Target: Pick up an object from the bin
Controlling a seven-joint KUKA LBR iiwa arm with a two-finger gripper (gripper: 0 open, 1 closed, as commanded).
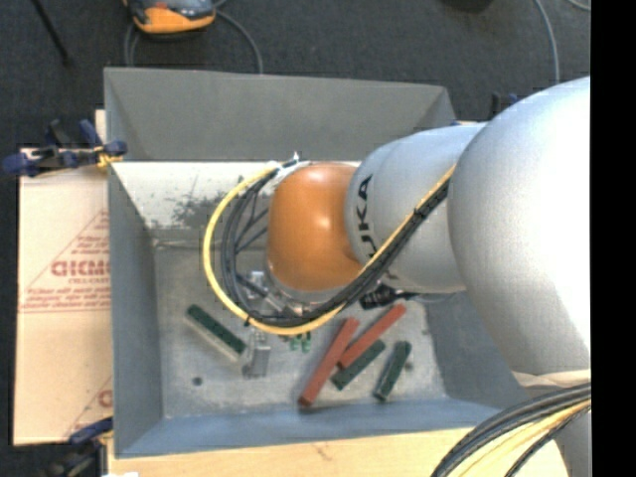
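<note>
Where the floor of the bin (pixel 134 296) opens on the left, I see a dark green bar (pixel 215 329) lying slantwise, its right end just beside the gripper (pixel 258 358). The gripper pokes down from under the orange wrist cover (pixel 308 227), and I cannot tell whether its jaws are apart or together. Further right, clear of the gripper, lie a long red-brown stick (pixel 329 362), a shorter red-brown stick (pixel 378 328) and two dark green sticks (pixel 393 371).

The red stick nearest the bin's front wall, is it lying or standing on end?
Lying: the red stick stretches full length along the bin floor, slanted, a dark green stick beside it.
</note>
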